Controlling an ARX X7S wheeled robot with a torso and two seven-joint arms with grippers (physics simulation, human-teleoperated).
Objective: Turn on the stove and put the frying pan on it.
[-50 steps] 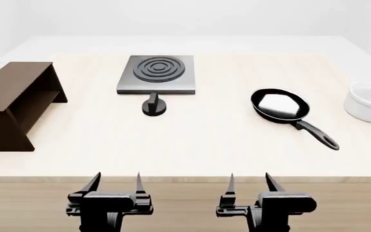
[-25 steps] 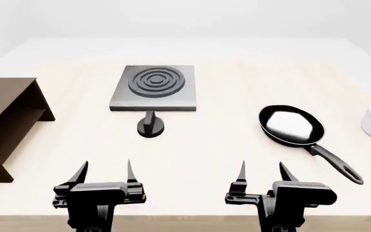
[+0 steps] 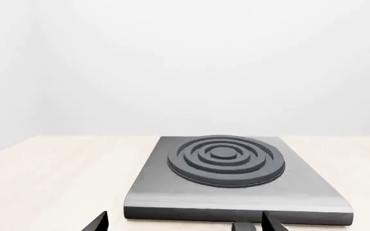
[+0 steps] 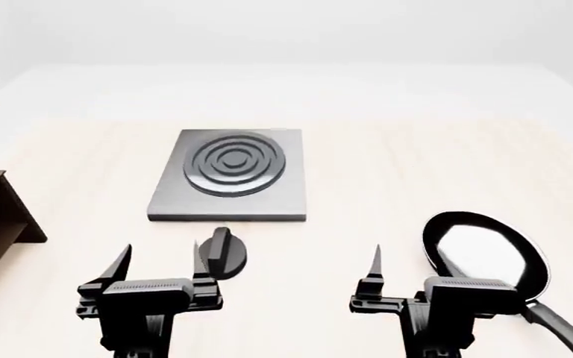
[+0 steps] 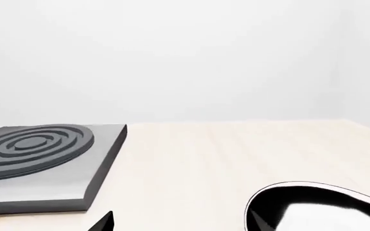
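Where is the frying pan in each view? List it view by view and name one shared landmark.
Head view: the frying pan lies lower right, beside the right gripper.
Right wrist view: its rim shows at the bottom right.
Left wrist view: not in it.
Shared landmark: the stove.

No readable text, labels, brands, numbers or signs in any view; stove, frying pan, both grippers unmarked

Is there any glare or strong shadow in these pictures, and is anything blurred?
Head view: the frying pan shows a broad pale reflection inside; the light is soft and even, and the stove casts almost no shadow. Right wrist view: the same pale glare in the pan. Left wrist view: the stove's rings are sharp, with no blur.
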